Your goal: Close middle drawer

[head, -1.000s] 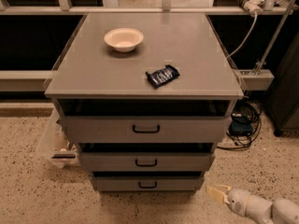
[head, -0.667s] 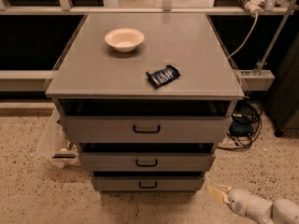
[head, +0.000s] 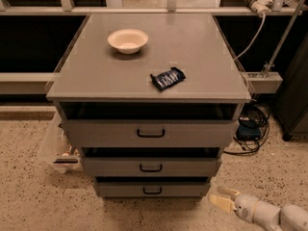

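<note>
Item: table point(head: 96, 76) with three drawers; bowl point(head: 128, 40) and dark packet point(head: 167, 78) on top.

Middle drawer point(head: 151, 167): second of the stack, between the top drawer point(head: 150, 133) and the bottom drawer point(head: 152, 190). It stands part open, with a dark gap above its front and its black handle facing out.

Gripper point(head: 222, 198): low at the right, near the floor, beside the bottom drawer's right corner and apart from every drawer front. Jaws wide open and still opening, holding nothing.

Change over the last second: the jaws have opened. The gripper sits where it did and the middle drawer's gap is unchanged.

Reading: closing not yet begun; the gripper probably has to rise and swing left to reach the middle front and push.
</note>
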Motion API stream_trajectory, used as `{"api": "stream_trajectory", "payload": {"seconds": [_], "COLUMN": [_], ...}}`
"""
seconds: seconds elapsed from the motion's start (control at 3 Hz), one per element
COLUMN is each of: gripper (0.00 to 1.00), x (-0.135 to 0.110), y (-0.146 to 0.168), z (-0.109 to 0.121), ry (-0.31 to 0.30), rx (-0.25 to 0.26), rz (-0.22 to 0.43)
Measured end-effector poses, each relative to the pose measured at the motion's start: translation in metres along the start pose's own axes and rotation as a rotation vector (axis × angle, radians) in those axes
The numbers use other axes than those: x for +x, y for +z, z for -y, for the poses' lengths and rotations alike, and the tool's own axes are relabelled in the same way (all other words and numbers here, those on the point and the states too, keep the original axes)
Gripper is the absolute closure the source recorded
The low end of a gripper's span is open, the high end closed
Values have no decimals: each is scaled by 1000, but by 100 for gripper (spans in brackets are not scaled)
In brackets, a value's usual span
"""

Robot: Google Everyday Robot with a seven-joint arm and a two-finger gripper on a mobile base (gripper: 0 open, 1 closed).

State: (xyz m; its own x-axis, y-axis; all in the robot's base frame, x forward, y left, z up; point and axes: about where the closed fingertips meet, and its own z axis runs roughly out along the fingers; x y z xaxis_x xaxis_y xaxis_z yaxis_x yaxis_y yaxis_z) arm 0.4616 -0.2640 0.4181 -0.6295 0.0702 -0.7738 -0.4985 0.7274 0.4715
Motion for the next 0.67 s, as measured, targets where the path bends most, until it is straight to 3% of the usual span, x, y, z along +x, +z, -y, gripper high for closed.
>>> {"api": "stream_trajectory", "payload": {"seconds": [0.33, 0.67], "gripper": [0, 0], "x": [0, 0], "y": [0, 0], "z": [0, 0], "ry": [0, 0], "rx": [0, 0], "rz": [0, 0]}}
